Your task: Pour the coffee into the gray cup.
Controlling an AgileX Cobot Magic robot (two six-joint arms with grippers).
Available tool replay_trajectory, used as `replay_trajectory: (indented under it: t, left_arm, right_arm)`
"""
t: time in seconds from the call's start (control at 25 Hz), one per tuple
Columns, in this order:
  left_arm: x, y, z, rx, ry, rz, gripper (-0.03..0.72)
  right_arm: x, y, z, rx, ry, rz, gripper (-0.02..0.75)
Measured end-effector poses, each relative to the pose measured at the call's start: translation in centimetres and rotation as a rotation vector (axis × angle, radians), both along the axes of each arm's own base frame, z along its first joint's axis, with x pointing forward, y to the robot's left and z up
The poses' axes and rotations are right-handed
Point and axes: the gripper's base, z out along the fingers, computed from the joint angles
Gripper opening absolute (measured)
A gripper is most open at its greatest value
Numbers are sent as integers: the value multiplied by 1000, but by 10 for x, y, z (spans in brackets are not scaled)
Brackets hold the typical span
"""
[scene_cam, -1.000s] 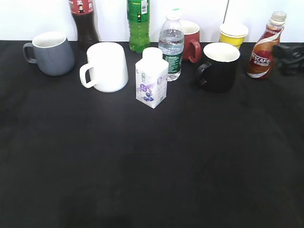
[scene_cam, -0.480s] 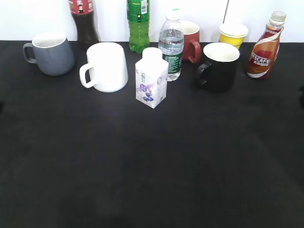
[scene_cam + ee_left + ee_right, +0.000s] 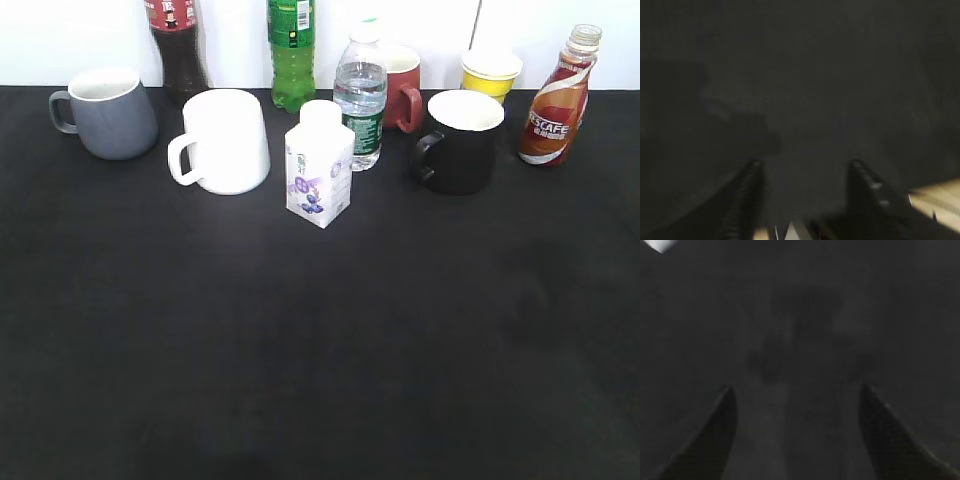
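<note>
We see the coffee upright, far right of the black mug; gray cup far left of it. Left gripper and right gripper (blurry) both gape, empty.

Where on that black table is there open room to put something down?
The whole near half of the black table, in front of the carton, is bare. There is a gap between the gray cup and white mug. The back row is crowded.
</note>
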Motion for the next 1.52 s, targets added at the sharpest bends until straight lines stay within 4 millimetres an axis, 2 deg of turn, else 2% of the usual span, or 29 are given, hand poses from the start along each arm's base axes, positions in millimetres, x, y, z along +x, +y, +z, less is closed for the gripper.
replay_trajectory:
  t: [0.08,0.16,0.24,0.32,0.4,0.56,0.6,1.16,1.28,1.36,1.44,1.52]
  left_arm:
    - [-23,6,5,-17,-67,-6,455]
    - [-42,12,8,-38,-164,-5,456]
    - [-57,21,0,-10,-239,13,456]
    - [-68,26,-13,0,-290,24,456]
    - [-74,29,-15,-12,-356,30,456]
    - [-68,28,-15,-22,-417,37,454]
    - [-65,27,-18,-19,-429,40,452]
    - [-63,28,-19,-16,-437,42,404]
    - [-63,28,-19,8,-438,139,402]
    - [-63,29,-19,30,-438,234,375]
    - [-64,29,-19,40,-443,284,344]
    - [-74,29,-19,30,-507,290,333]
  right_arm:
    - [-35,-8,19,16,-110,11,589]
    - [-63,-14,26,21,-148,18,589]
    - [-83,-18,27,32,-206,19,589]
    - [-98,-21,8,34,-216,18,589]
    - [-109,-24,-19,28,-194,18,589]
    - [-118,-26,-58,17,-141,19,588]
    - [-118,-26,-59,15,-136,19,588]
    - [-119,-27,-59,17,-145,17,588]
    - [-128,-32,-57,22,-215,-106,588]
    - [-142,-34,-55,23,-306,-188,588]
    - [-158,-34,-55,28,-411,-216,588]
    - [-161,-34,-55,30,-425,-216,588]
